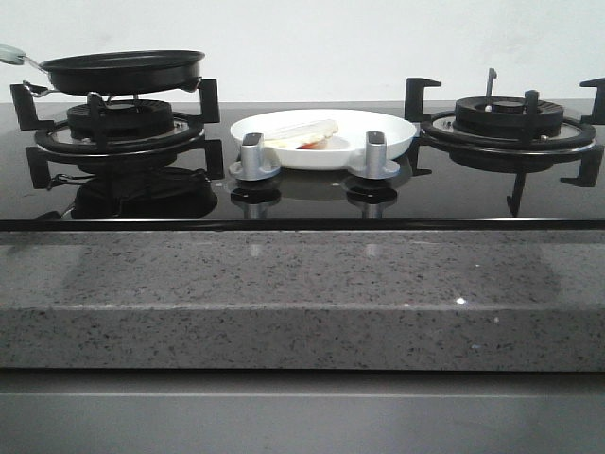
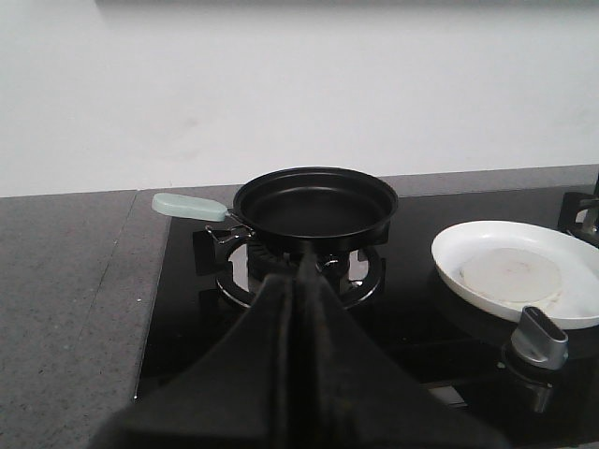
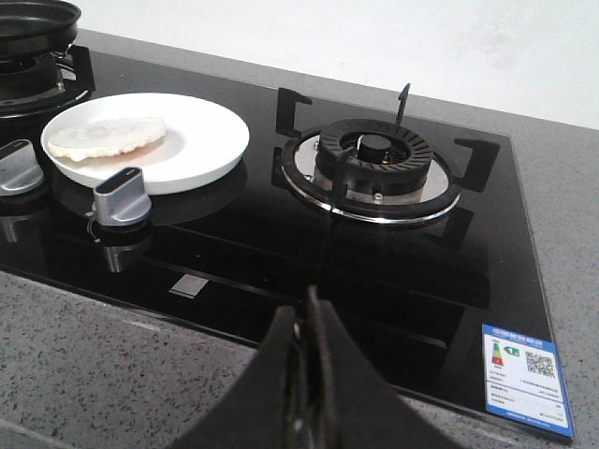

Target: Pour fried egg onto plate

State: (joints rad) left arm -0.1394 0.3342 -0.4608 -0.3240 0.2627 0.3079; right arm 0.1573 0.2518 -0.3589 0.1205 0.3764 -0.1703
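Speckled grey stone tabletop (image 1: 302,293) fills the near part of the front view, with a glossy black glass gas hob (image 1: 302,203) set into it behind. Between the two burners sits the shallow round glossy white plate (image 1: 326,135), just behind two silver control knobs (image 1: 253,157). On the plate lies the pale cream-white fried egg (image 1: 301,132), toward its left side; the front view shows a small red-orange spot at the egg's near edge, which neither wrist view makes out clearly. On the left burner's black grate (image 1: 118,128) rests a black round frying pan (image 1: 123,71) with a pale green handle (image 1: 9,53) pointing left. Only the left wrist view looks into the pan (image 2: 315,206), showing bare black inside. The right burner (image 1: 509,123) carries nothing.

Neither arm appears in the front view. The left gripper (image 2: 301,281) shows in its own wrist view, jaws pressed together with nothing between them, near side of the pan. The right gripper (image 3: 307,323) likewise has its jaws closed on nothing, near side of the right burner (image 3: 374,164). A blue-and-white label sticker (image 3: 527,379) on the hob's near right corner shows only in the right wrist view.
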